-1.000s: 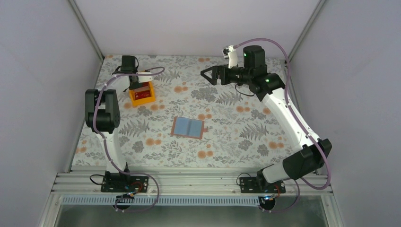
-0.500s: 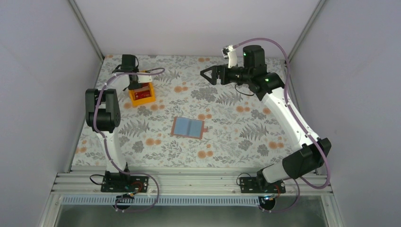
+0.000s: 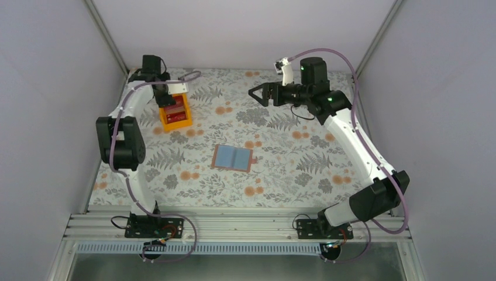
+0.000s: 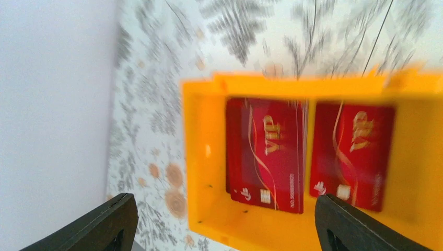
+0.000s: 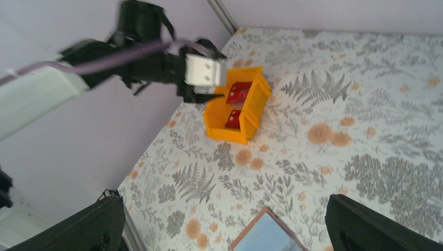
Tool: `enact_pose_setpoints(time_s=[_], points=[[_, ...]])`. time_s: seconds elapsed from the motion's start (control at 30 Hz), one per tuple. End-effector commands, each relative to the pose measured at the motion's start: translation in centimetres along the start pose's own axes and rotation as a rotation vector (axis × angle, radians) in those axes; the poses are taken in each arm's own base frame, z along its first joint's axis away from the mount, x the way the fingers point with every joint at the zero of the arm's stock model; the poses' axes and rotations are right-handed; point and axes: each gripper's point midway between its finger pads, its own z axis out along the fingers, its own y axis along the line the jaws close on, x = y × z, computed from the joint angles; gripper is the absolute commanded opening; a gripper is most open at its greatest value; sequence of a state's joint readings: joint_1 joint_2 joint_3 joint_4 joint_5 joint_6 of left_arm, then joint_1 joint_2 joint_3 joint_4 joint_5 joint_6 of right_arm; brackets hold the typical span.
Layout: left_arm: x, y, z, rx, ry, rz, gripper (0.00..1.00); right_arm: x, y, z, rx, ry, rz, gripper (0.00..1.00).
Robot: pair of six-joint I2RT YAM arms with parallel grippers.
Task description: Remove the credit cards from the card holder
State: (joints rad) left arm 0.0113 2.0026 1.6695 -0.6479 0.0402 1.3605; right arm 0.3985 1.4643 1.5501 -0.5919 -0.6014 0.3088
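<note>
Currently holding left gripper (image 4: 223, 204) released, jaws wide and empty, just above orange tray (image 4: 198, 157) at far-left of table (image 3: 281, 175). Seeing red credit cards (image 4: 266, 151) lying flat in both tray compartments, side by side. Holding right gripper (image 3: 252, 92) raised over back middle of table, likewise spread wide, grasping nothing. Finding card holder (image 3: 233, 157) lying open near table centre, blue lining up, well apart from both grippers.
</note>
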Motion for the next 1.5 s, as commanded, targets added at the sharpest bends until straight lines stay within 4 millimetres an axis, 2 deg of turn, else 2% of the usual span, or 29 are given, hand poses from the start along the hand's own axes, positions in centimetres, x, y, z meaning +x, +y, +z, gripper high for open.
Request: enact_pose_setpoints(time_s=[0.0, 0.07, 0.13, 0.2, 0.23, 0.3, 0.37, 0.5, 0.6, 0.67, 0.73, 0.87, 1.03, 1.17, 1.27, 1.47], points=[[-6.2, 3.4, -11.1, -0.069, -0.341, -0.2, 0.85, 3.8, -2.5, 2.1, 0.034, 0.113, 0.09, 0.93], [-8.9, 2.5, -15.4, 0.0, -0.508, -0.344, 0.85, 7.2, -4.0, 4.1, 0.048, 0.201, 0.139, 0.85], [-11.1, 0.3, -18.9, 0.128, -0.646, -0.465, 0.86, 10.1, -4.7, 5.7, 0.063, 0.255, 0.169, 0.8], [-12.3, -2.3, -20.8, 0.273, -0.734, -0.575, 0.89, 12.8, -5.2, 7.2, 0.071, 0.302, 0.186, 0.78], [-12.7, -3.8, -21.0, 0.349, -0.754, -0.634, 0.89, 14.3, -5.7, 8.0, 0.088, 0.335, 0.195, 0.76], [-12.7, -6.5, -20.0, 0.497, -0.734, -0.795, 0.89, 17.3, -7.0, 9.1, 0.136, 0.408, 0.216, 0.73], [-12.1, -9.6, -17.3, 0.63, -0.654, -0.941, 0.89, 20.0, -7.8, 10.0, 0.159, 0.465, 0.234, 0.72], [-11.1, -14.4, -13.0, 0.727, -0.538, -1.09, 0.87, 24.5, -9.6, 10.9, 0.209, 0.537, 0.272, 0.77], [-12.9, -17.2, -13.0, 0.757, -0.554, -1.052, 0.87, 27.1, -10.6, 11.2, 0.259, 0.589, 0.283, 0.76], [-14.1, -19.5, -13.4, 0.798, -0.561, -1.025, 0.92, 28.0, -11.0, 11.4, 0.282, 0.604, 0.281, 0.76], [-14.4, -21.4, -13.1, 0.845, -0.551, -1.067, 0.97, 28.6, -10.9, 11.6, 0.275, 0.614, 0.287, 0.76], [-12.9, -23.1, -9.7, 0.829, -0.393, -1.213, 1.0, 28.8, -11.0, 12.2, 0.265, 0.617, 0.291, 0.75], [-13.0, -26.4, -8.2, 0.973, -0.334, -1.309, 1.0, 29.1, -11.0, 12.7, 0.243, 0.615, 0.305, 0.75], [-12.5, -27.8, -6.7, 0.992, -0.283, -1.342, 1.0, 29.0, -11.4, 13.2, 0.254, 0.616, 0.303, 0.75], [-12.7, -28.4, -6.0, 1.03, -0.261, -1.349, 1.0, 28.8, -10.3, 14.0, 0.177, 0.615, 0.319, 0.73], [-13.8, -29.2, -5.2, 1.07, -0.258, -1.295, 1.0, 28.6, -8.8, 15.4, 0.075, 0.616, 0.361, 0.59]])
